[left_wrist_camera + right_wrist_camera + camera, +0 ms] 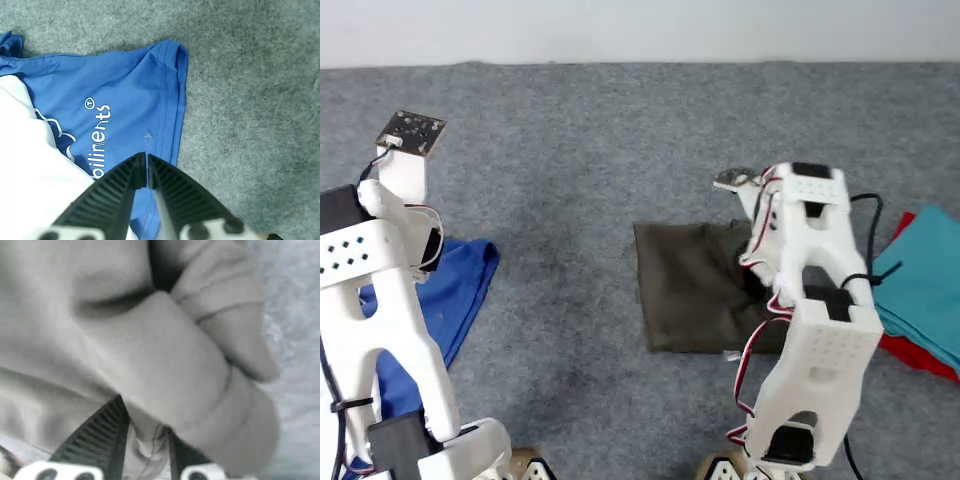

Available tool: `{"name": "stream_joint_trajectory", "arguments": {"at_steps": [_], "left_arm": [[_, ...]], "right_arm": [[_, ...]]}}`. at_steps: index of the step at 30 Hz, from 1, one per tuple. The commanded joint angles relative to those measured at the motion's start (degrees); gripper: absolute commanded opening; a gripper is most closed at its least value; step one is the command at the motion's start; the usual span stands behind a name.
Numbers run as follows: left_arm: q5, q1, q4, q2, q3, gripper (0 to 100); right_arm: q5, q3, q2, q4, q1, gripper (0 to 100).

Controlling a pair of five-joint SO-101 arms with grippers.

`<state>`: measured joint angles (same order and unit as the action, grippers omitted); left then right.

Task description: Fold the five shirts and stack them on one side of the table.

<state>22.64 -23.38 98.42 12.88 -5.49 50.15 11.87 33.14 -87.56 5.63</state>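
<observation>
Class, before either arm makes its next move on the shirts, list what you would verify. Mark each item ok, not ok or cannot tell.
1. Right gripper has the olive shirt between its fingers: ok.
2. Left gripper holds the blue shirt: not ok; its fingers are shut above the hem with no fabric between them.
3. Olive shirt lies flat: cannot tell; the arm covers part of it.
4. Five shirts counted: cannot tell; blue, olive, teal shirt and red shirt are seen.
5. Shirts stacked on one side: not ok; they lie on both sides.
</observation>
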Motion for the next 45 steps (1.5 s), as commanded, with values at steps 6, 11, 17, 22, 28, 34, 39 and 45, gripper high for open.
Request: {"name": "stream_joint_trajectory", "arguments": {"at_steps": [6, 11, 17, 22, 28, 34, 39, 45], "left_arm": [[0.18, -0.18, 1.67, 2.81, 0.57, 2], [0.18, -0.18, 1.93, 2.81, 0.66, 2], [0.18, -0.09, 1.93, 5.54, 0.31, 2], [0.35, -0.09, 1.93, 7.12, 0.31, 2], [0.35, -0.09, 1.93, 7.12, 0.31, 2], [0.35, -0.18, 1.93, 7.12, 0.31, 2], [0.44, -0.18, 1.93, 7.12, 0.31, 2], [0.44, -0.18, 1.93, 7.21, 0.31, 2]], "right_arm": [[20.92, 16.09, -0.48, 4.00, -1.19, 1.0], [24.88, 16.18, 0.66, 8.92, -4.53, 1.1], [21.01, 16.53, 0.75, 9.36, -4.35, 18.4], [5.01, 21.98, -2.07, 9.10, -3.91, 23.8], [-18.64, 24.35, -8.75, 3.21, -4.44, 24.0], [-37.36, 24.35, -14.37, -8.31, -6.11, 24.0], [-49.67, 24.35, -15.34, -14.99, -8.92, 24.0], [-64.88, 24.09, -18.59, -15.25, -9.36, 24.0]]}}
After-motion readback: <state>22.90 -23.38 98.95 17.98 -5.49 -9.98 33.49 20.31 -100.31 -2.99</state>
